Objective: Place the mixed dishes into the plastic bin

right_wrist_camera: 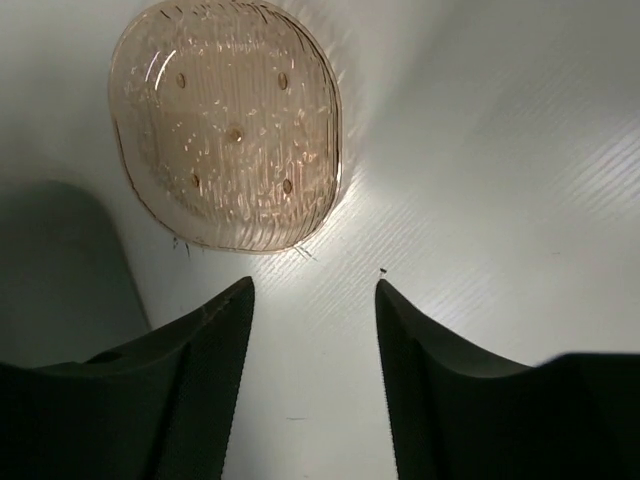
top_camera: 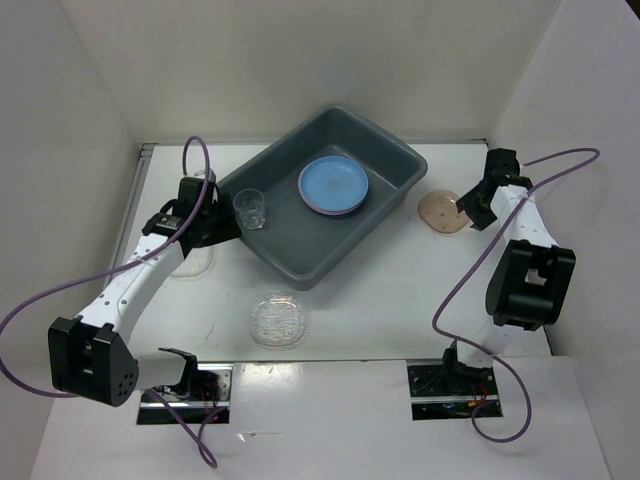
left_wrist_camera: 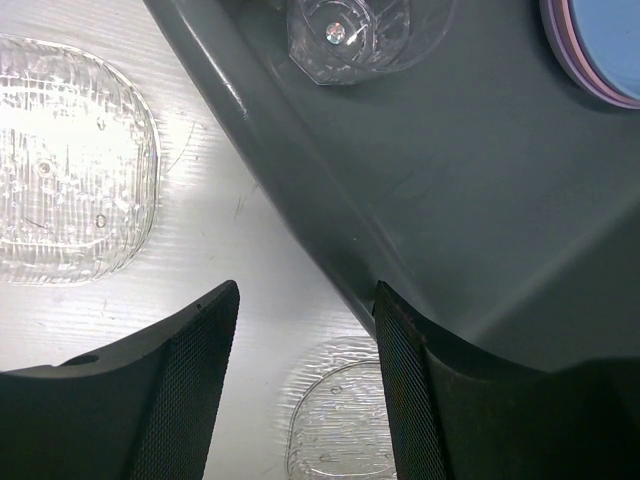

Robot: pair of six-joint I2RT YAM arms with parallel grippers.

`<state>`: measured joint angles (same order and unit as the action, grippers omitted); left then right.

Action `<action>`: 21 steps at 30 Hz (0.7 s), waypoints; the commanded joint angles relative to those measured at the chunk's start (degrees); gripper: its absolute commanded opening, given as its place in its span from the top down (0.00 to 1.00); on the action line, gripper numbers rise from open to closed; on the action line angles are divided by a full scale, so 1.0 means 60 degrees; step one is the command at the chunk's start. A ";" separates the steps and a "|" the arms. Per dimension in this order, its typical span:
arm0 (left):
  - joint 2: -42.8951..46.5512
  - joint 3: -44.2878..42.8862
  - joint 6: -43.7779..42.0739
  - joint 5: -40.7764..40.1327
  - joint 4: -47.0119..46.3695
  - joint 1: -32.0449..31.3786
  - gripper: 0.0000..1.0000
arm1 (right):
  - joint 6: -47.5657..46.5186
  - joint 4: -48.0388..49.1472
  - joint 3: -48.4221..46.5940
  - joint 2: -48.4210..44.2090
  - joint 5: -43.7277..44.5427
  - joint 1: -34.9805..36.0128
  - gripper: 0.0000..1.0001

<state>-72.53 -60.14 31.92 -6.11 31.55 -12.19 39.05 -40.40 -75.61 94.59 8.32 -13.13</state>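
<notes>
The dark grey plastic bin point(top_camera: 395, 165) stands at the back middle of the table. In it lie a blue plate point(top_camera: 333, 182) on a lilac plate and a small clear cup point(top_camera: 250, 208), upright in the left corner. My left gripper point(top_camera: 222, 228) is open and empty, just outside the bin's left corner; in the left wrist view point(left_wrist_camera: 305, 290) its jaws straddle the bin's wall point(left_wrist_camera: 300, 190), with the cup point(left_wrist_camera: 345, 35) ahead. My right gripper point(top_camera: 466, 208) is open and empty beside the small tan dish point(top_camera: 440, 211), which lies just ahead of its fingers in the right wrist view point(right_wrist_camera: 225, 125).
A clear textured glass plate point(top_camera: 277, 318) lies on the table in front of the bin. Another clear glass plate point(top_camera: 190, 262) lies partly under my left arm. The left wrist view shows one clear plate point(left_wrist_camera: 70, 170) at the left and one point(left_wrist_camera: 340, 425) between the fingers. White walls enclose the table.
</notes>
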 commanded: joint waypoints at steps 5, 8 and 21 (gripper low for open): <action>0.0341 0.0179 0.0100 0.0051 -0.0190 0.0024 0.36 | 0.0713 0.1167 0.0370 0.0569 -0.0141 0.0020 0.55; 0.0341 0.0179 0.0100 0.0051 -0.0190 0.0024 0.36 | 0.0802 0.1357 0.0459 0.0993 -0.0331 0.0020 0.57; 0.0165 0.0179 0.0100 0.0051 -0.0190 0.0024 0.36 | 0.1079 0.1913 0.0840 0.1770 -0.0419 0.0020 0.57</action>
<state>-72.03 -59.61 31.94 -6.09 31.33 -12.19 44.16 -33.19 -70.78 104.84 5.56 -13.13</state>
